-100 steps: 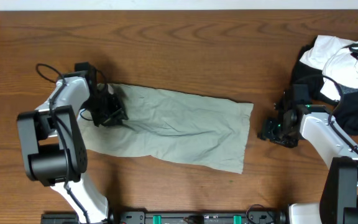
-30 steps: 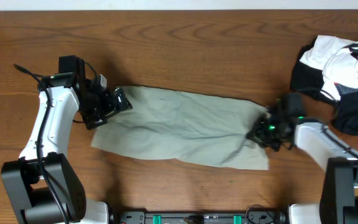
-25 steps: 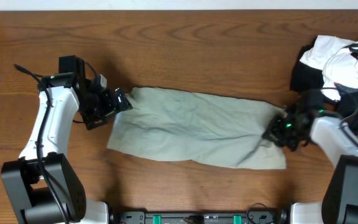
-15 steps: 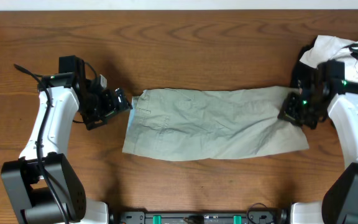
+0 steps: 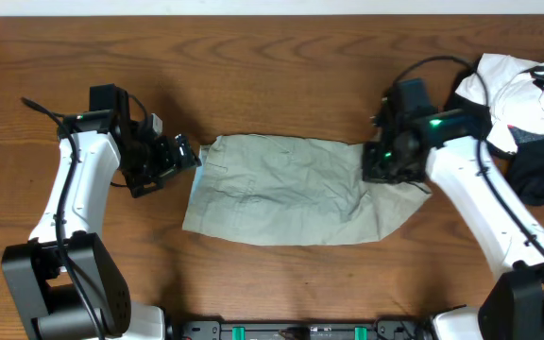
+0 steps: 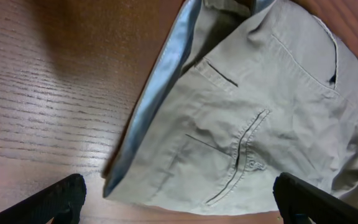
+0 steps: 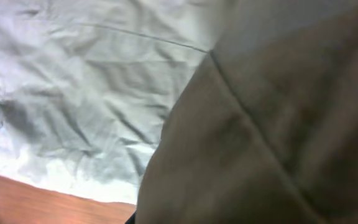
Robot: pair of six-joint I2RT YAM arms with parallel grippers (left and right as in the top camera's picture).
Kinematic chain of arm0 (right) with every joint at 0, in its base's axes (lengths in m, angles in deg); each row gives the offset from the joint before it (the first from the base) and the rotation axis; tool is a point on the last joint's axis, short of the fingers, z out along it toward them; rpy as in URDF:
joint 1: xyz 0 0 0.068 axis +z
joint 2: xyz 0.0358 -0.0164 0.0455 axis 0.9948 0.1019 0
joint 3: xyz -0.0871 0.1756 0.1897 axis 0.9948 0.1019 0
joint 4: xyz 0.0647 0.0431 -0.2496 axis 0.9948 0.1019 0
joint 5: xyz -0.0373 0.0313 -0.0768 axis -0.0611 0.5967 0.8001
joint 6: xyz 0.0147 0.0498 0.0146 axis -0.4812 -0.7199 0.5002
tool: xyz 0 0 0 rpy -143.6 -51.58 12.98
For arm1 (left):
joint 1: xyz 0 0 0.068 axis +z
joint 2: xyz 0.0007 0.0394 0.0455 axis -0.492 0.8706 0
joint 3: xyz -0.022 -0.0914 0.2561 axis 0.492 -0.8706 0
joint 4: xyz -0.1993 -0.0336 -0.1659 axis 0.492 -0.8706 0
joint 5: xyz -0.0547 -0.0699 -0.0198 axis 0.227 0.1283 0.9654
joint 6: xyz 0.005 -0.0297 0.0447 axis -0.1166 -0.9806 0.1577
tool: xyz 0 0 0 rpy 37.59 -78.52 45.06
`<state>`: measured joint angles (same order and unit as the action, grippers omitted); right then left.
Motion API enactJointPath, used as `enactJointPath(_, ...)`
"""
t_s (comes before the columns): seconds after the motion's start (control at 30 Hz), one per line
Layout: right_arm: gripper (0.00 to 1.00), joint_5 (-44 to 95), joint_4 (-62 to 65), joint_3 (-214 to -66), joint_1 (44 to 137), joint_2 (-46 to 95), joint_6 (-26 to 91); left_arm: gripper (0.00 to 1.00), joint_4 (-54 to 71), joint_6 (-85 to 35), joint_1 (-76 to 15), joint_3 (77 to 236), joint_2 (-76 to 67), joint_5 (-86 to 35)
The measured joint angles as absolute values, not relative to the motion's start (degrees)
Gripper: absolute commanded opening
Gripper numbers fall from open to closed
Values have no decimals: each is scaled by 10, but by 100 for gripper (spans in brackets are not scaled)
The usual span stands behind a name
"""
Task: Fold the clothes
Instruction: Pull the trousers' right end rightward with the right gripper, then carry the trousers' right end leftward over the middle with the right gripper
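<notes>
The clothes [image 5: 281, 189], one wrinkled khaki garment, lie across the middle of the table. My right gripper [image 5: 382, 165] is shut on the garment's right end, which it holds raised and drawn back over the rest. In the right wrist view the held cloth [image 7: 278, 137] hangs dark and close and hides my fingers, with the flat part [image 7: 92, 93] lit beneath. Just off the waistband end, my left gripper [image 5: 179, 159] is open and holds nothing. The left wrist view shows the waistband and a back pocket [image 6: 247, 124] beyond my left gripper [image 6: 179, 205].
A heap of black and white garments [image 5: 527, 104] lies at the back right corner, behind the right arm. Bare wooden table [image 5: 281, 66] surrounds the khaki garment. The table's front edge with the arm bases [image 5: 300, 331] runs along the bottom.
The right gripper dragged the garment rightward away from the left gripper, then lifted its right end and carried it back leftward over the cloth. The left arm rose and its gripper opened wide.
</notes>
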<state>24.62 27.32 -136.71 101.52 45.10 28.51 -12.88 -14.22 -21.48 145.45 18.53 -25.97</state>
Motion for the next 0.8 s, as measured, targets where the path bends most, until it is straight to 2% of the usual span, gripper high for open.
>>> enactJointPath(0.23,2,255,243,-1368,1088,469,250,98,-129,-142,-215,1455,185,-260)
enactJointPath(0.4,7,255,218,-1368,1129,519,224,98,-132,-142,-215,1455,185,-260)
enactJointPath(0.67,4,215,165,-1368,1175,580,200,98,-133,-142,-215,1455,185,-260)
enactJointPath(0.8,17,198,158,-1371,1182,580,185,98,-133,-142,-215,1455,185,-260)
